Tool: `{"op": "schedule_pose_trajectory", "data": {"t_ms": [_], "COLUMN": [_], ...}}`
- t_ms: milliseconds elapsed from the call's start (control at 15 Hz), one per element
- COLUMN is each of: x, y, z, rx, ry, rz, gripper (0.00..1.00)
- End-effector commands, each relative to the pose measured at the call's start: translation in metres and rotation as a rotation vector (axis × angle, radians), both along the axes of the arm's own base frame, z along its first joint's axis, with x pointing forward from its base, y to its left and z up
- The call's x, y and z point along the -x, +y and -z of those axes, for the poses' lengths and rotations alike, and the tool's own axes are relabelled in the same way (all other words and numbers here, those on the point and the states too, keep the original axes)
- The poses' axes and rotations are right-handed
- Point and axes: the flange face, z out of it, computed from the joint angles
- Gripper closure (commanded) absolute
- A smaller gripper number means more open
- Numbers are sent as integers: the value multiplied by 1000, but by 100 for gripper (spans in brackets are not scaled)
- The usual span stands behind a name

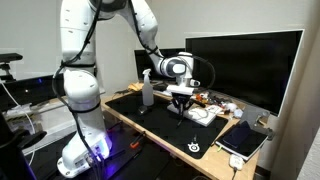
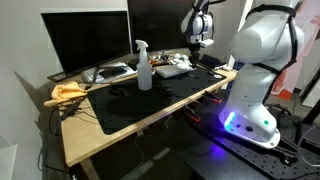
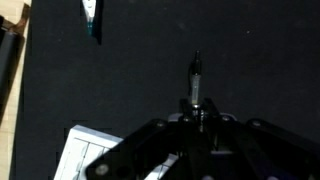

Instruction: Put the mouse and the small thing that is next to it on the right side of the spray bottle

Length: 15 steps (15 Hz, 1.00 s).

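Note:
The spray bottle (image 1: 147, 90) (image 2: 144, 68), whitish with a white trigger head, stands upright on the black desk mat (image 1: 160, 128) (image 2: 150, 98). My gripper (image 1: 181, 103) (image 2: 197, 46) hangs above the mat, beside the bottle and apart from it. In the wrist view the gripper (image 3: 197, 110) is shut on a small thin stick-like thing (image 3: 196, 75) that pokes out past the fingertips. I cannot pick out the mouse in any view.
A monitor (image 1: 240, 65) (image 2: 90, 40) stands behind the mat, with clutter (image 1: 205, 112) (image 2: 172, 66) in front of it. A dark tablet (image 1: 245, 138) lies at one desk end, a yellow cloth (image 2: 68, 92) at the other. A white flat object (image 3: 85, 150) and a small whitish item (image 3: 92, 20) lie on the mat.

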Motion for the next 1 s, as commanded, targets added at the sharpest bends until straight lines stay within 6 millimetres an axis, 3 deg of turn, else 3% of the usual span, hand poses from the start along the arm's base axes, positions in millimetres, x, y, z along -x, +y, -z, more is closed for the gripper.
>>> {"op": "schedule_pose_trajectory", "data": {"t_ms": [0,333,400,933], "x": [27,35,27,28], "y": [32,62,50,56], "z": [-14,-17,-7,-10], "rx": [-15,-43,-38,-40], "ry": [-12,-9,5,0], "rz": [-18,-38,-52,-62], "gripper": [96,96,84,84]}}
